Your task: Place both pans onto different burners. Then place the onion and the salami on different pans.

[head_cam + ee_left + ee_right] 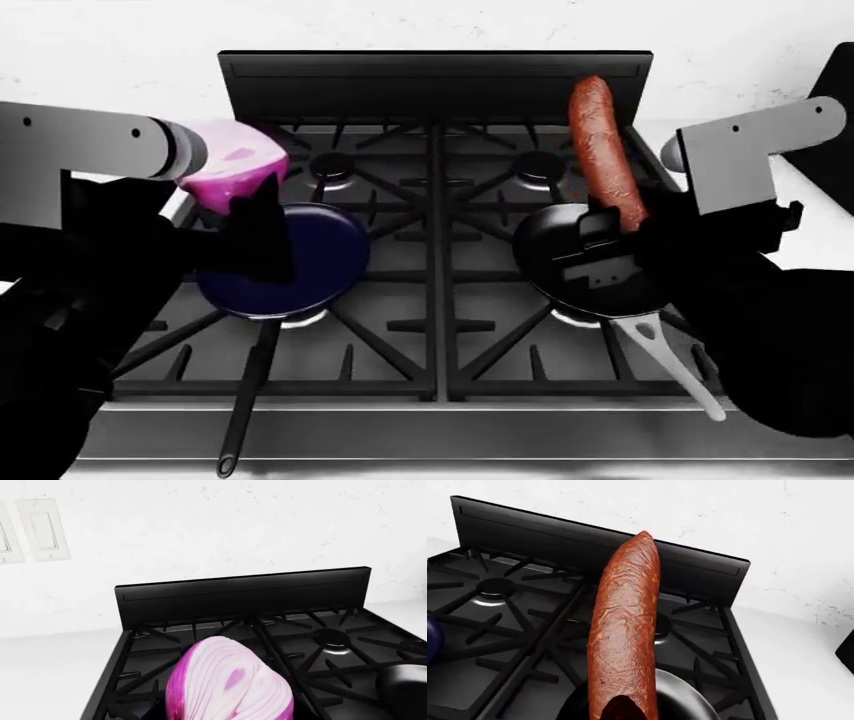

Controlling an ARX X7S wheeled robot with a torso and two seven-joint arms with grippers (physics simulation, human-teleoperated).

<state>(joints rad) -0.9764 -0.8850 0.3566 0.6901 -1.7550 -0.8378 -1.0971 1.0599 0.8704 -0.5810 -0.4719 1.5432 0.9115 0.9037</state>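
The navy-blue pan (296,262) rests on the front left burner, its thin black handle pointing toward me. The black pan (567,262) sits on the front right burner with its grey handle (674,365) toward the front right. My left gripper (244,207) is shut on the purple-pink onion (235,168) (227,680), held in the air over the navy pan's far left rim. My right gripper (625,226) is shut on the near end of the salami (603,145) (625,630), which slants up and away over the black pan (684,700). The right wrist view shows a dark fingertip at the bottom edge.
The two rear burners (334,170) (541,165) lie bare under the grates. A black backguard (434,85) stands against the white wall. White counter (47,670) (800,670) flanks the stove. Wall switches (43,530) are at the far left.
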